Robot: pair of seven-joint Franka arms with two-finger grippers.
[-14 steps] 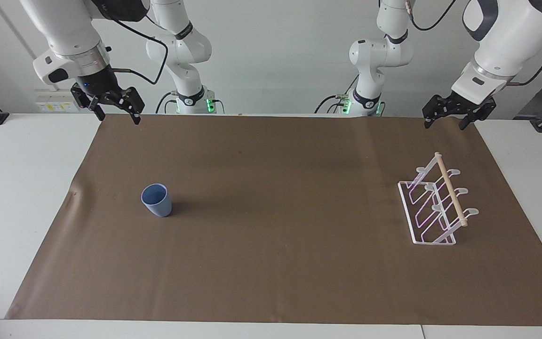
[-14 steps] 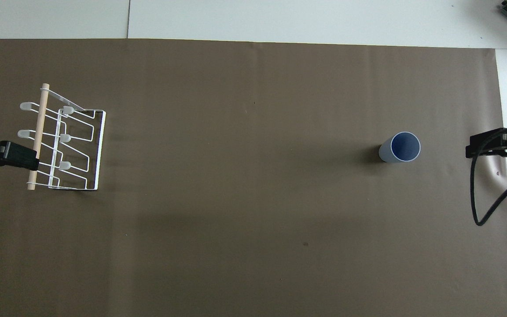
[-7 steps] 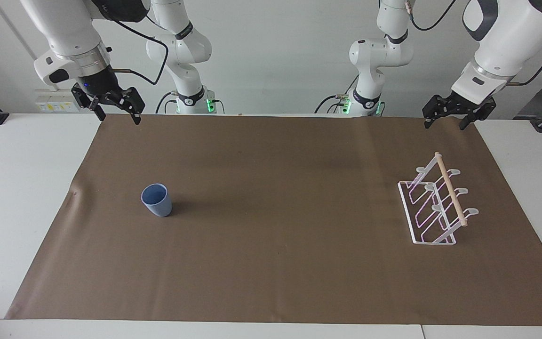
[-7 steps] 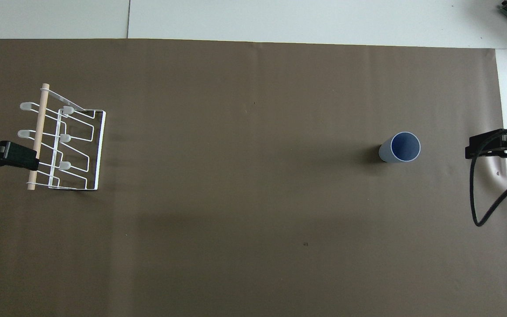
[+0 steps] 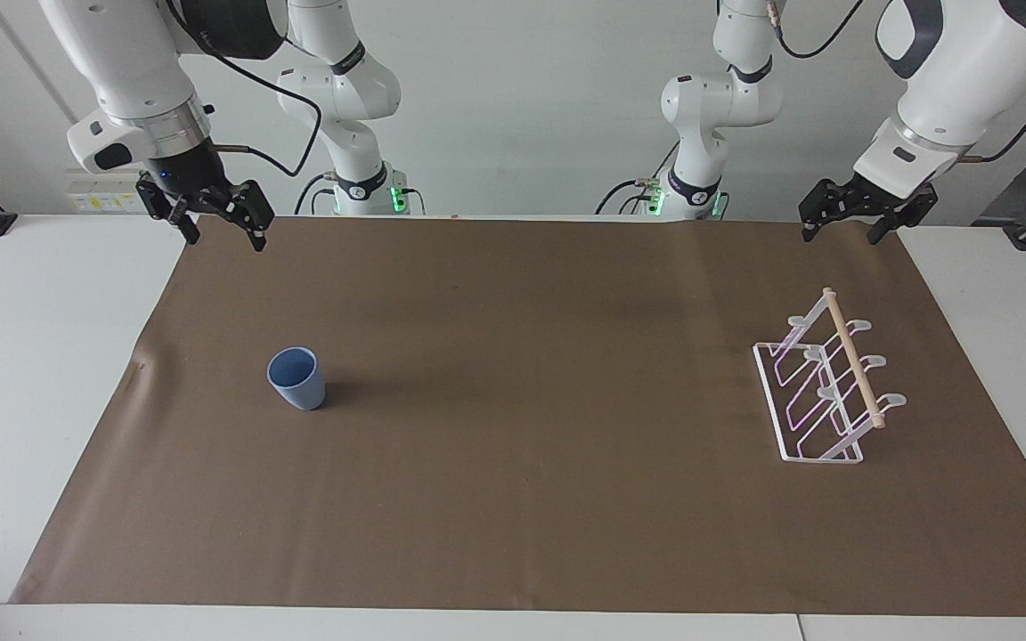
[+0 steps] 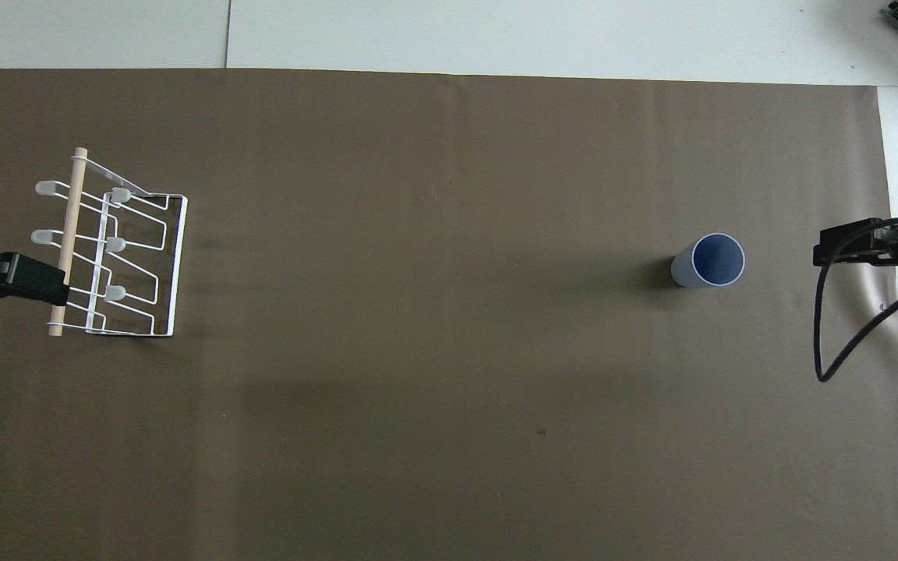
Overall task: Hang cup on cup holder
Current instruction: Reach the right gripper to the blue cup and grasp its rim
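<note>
In the overhead view both arms are cut off by the frame edges, so only the dark tip of the left gripper (image 6: 16, 276) and a sliver of the right gripper (image 6: 858, 251) with its looping black cable (image 6: 831, 343) show there; the facing view carries the fuller picture. There the right gripper (image 5: 221, 223) hangs in the air over the brown mat's (image 5: 513, 499) edge nearest the robots, at the right arm's end of the table, its 2 fingers spread wide and empty. The left gripper (image 5: 842, 227) hangs over the same edge of the mat at the left arm's end, fingers likewise spread, holding nothing, and that arm waits. The cup (image 5: 297, 378) stands upright on the mat, mouth up, well apart from the cup holder (image 5: 820, 383) and toward the right arm's end of the table from it; nothing touches it. The cup holder sits on the mat with its wooden bar (image 5: 851, 356) on top and every prong bare. Against the frames of 1 second back, the right gripper has shifted a touch lower and toward the cup, and from above its tip and cable now sit closer to the cup; the left gripper, cup and cup holder have not moved.
</note>
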